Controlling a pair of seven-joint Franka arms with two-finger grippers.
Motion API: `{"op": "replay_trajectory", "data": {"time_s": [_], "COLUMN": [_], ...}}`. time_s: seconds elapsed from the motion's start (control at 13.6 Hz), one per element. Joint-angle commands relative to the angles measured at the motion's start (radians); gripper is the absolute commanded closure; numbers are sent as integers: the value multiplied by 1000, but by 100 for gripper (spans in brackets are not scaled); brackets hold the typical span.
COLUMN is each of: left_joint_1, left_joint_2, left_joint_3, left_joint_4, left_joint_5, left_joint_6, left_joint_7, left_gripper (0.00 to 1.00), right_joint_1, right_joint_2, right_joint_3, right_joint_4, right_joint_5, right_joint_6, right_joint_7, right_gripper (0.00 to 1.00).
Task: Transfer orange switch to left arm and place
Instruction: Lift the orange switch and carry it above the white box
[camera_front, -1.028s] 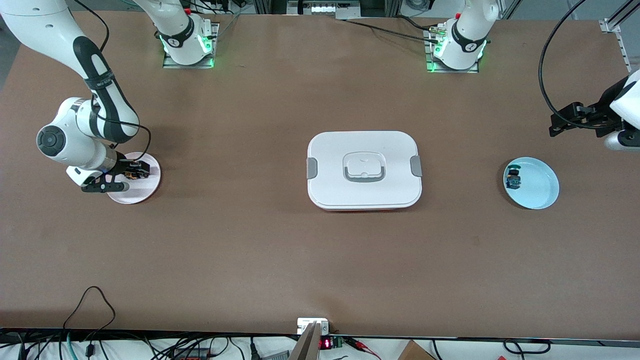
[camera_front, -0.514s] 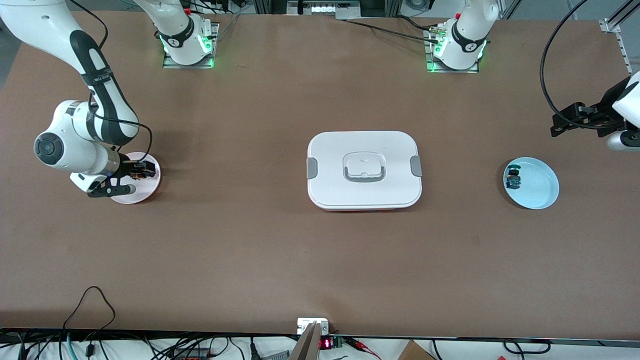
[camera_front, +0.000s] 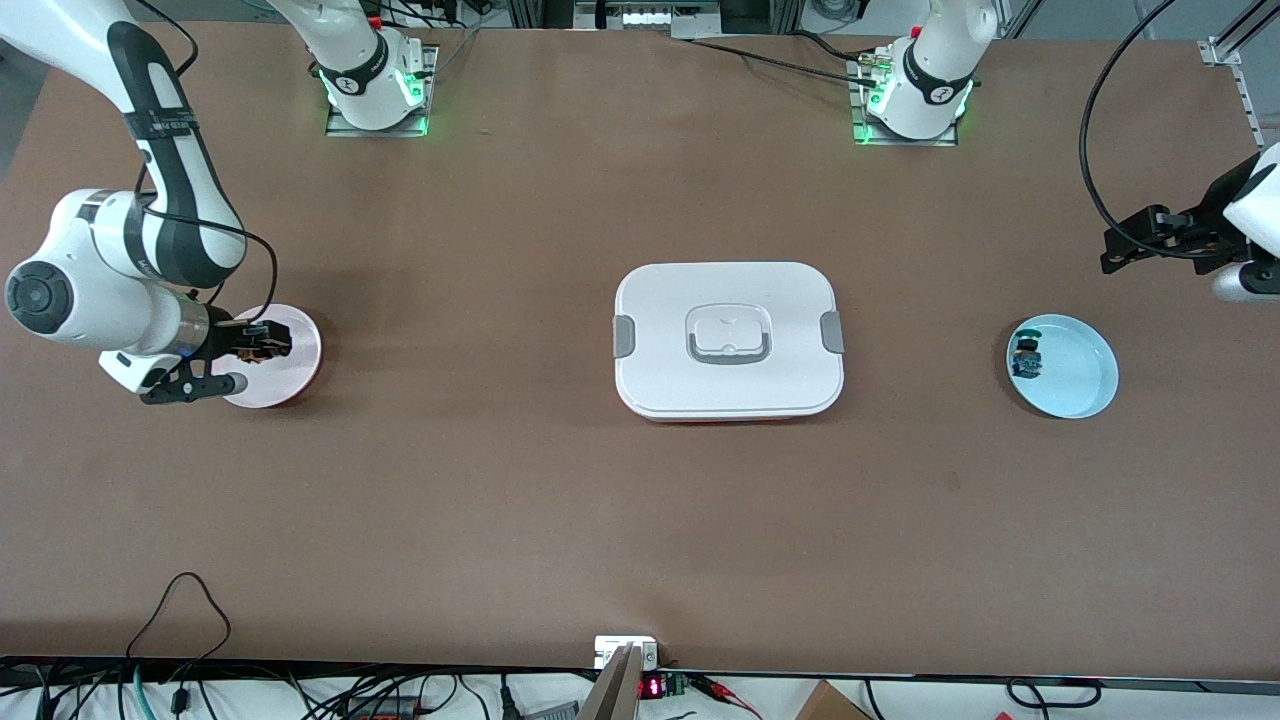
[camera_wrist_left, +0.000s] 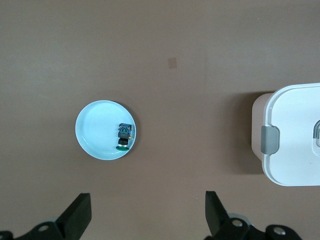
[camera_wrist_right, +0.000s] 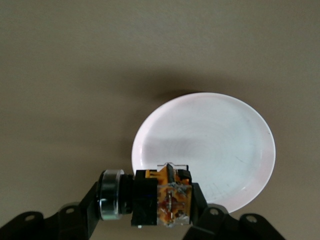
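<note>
We grip the orange switch (camera_front: 262, 342) in our right end effector (camera_front: 268, 340) at frame left — left end effector (camera_front: 1118, 249) waits wide at right, box (camera_front: 728, 340) between.

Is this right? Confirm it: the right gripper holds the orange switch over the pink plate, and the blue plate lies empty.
One thing is wrong. The blue plate is not empty: a blue-green switch lies in it, as the left wrist view shows. The right gripper does hold the orange switch over the pink plate.

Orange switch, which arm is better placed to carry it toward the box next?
Right: the right gripper is shut on the orange switch over the pink plate. The left gripper waits open.
</note>
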Motion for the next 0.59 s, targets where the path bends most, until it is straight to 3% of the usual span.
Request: {"op": "replay_trajectory", "data": {"time_s": [0.0, 0.29, 0.44, 0.51], "left_joint_1": [3, 3, 3, 3], "left_joint_2": [-5, -5, -5, -5], "left_joint_3": [-5, -5, -5, -5], "left_joint_4": [4, 6, 6, 4], "left_joint_5": [2, 1, 2, 2], "left_joint_6": [-3, -3, -3, -3], "left_joint_7": [16, 16, 17, 17], "left_gripper": [0, 0, 0, 0], "right_joint_1": [8, 78, 89, 98], "right_joint_2": [-46, -134, -163, -171], "right_joint_3": [46, 67, 68, 68], "right_joint_4": [79, 203, 240, 251], "right_joint_5": [20, 134, 326, 377], "right_joint_6": [-130, -291, -341, -348], "right_joint_7": [-21, -43, -43, -46], "right_gripper": [98, 98, 98, 98]}}
